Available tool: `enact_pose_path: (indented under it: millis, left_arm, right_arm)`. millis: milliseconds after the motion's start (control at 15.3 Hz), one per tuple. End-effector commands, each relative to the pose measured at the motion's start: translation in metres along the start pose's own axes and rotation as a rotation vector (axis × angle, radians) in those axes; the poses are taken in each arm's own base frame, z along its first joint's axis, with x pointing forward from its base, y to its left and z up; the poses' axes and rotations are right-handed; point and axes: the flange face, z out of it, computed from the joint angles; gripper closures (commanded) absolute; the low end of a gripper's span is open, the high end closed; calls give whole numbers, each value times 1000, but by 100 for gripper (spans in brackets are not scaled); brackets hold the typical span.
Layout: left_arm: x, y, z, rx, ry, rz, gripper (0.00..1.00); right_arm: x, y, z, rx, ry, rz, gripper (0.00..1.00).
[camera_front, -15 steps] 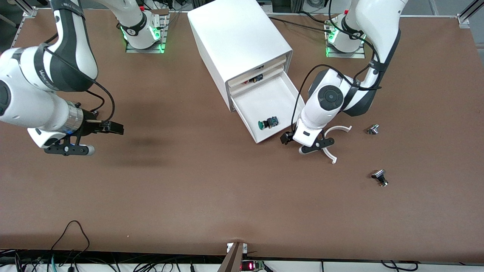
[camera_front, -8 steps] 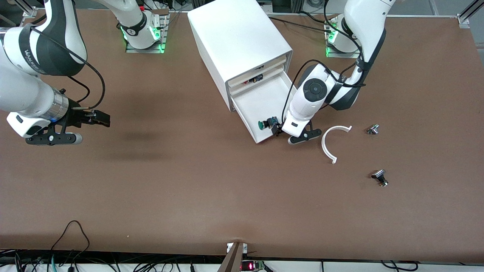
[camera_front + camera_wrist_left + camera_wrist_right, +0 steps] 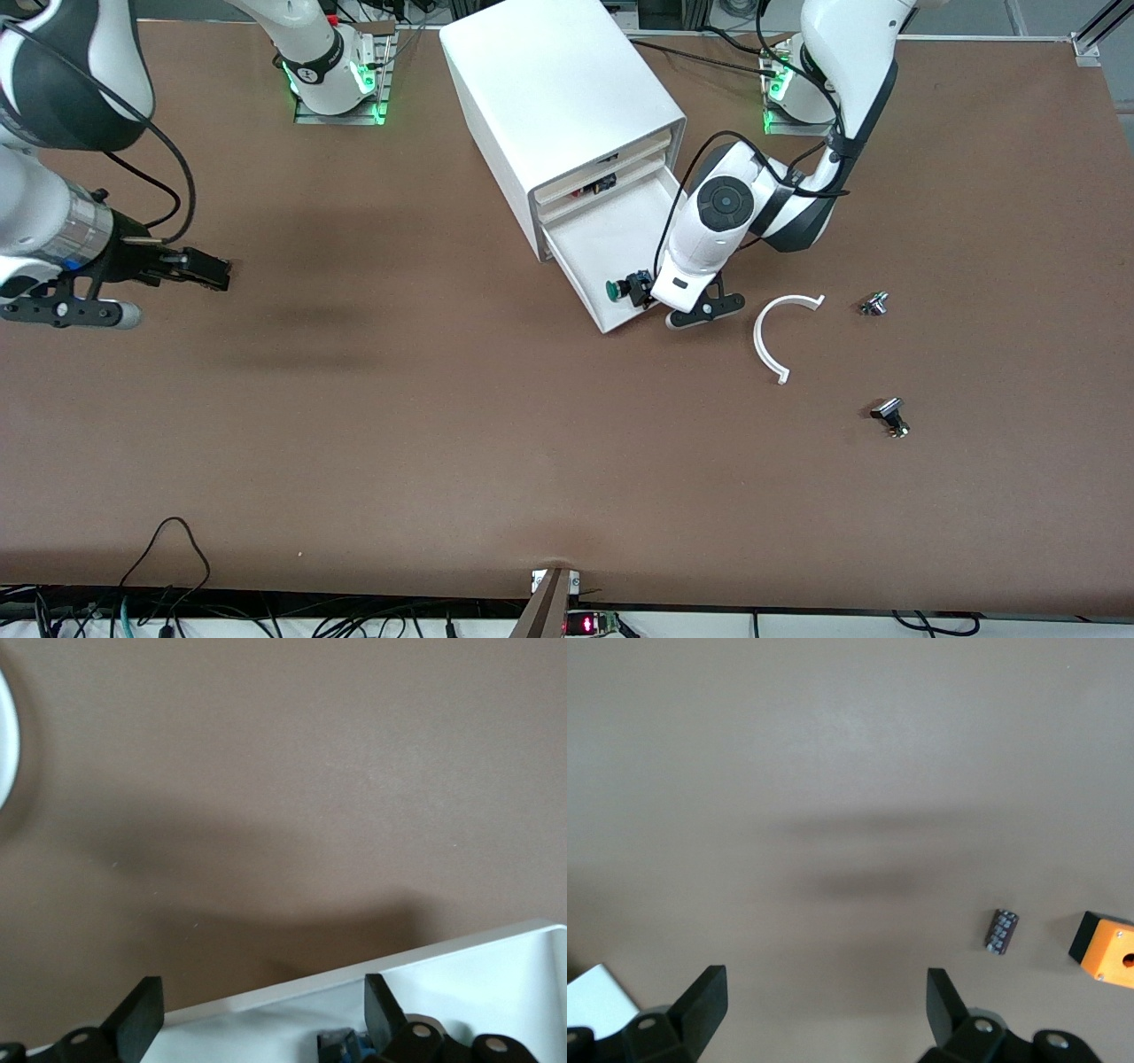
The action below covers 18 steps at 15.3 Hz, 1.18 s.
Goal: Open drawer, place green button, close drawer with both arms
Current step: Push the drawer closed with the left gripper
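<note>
Left gripper (image 3: pixel 651 299), jaws spread, now over drawer (image 3: pixel 611 244) front beside button (image 3: pixel 627 288); right gripper (image 3: pixel 190 266), also spread, retreating; closing next.

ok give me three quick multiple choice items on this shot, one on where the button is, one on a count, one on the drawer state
1. Where is the button?
A. in the open drawer
B. on the bare table
C. held by the left gripper

2. How many small silver-black metal parts lie on the table toward the left arm's end?
A. none
B. two
C. five

3. What state is the drawer in?
A. pushed fully shut
B. pulled out of the cabinet
C. taken off and lying upside down

Answers: 1 A, the green-capped button lies in the tray near its front wall, the left gripper's jaws open over that front edge. 2 B, one part lies farther from the front camera than the other. 3 B, its tray sticks out from the cabinet.
</note>
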Motion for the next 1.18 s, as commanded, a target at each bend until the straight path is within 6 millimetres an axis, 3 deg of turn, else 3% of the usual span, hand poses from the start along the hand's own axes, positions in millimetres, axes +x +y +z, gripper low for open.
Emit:
enact_pose_path:
  millis: [0,197,393,524,655,786,1114]
  left_arm:
    - [11,-15,-19,17,18,-8,1]
    - [18,-11,-19,16,41,7,1]
    - [31,-17,-6,6,83,2,1]
    - [28,-12,4,-20,94,-45,1]
    - [18,-6,6,-17,83,-65,1]
    - [-12,3,16,14,46,-40,1]
    - [-56,21,17,61,-32,13,1]
  right_arm:
    - [-18,-1,-32,9,-25,14,1]
    - [-37,-4,-59,-43,28,-6,1]
    - [-53,-5,-70,-49,46,-11,1]
    - [-62,-4,-75,-50,53,-9,1]
    - [-65,-2,-79,-51,59,-19,1]
    - [-66,-3,-82,-51,63,-22,1]
    - [-64,-6,-82,-47,55,-20,1]
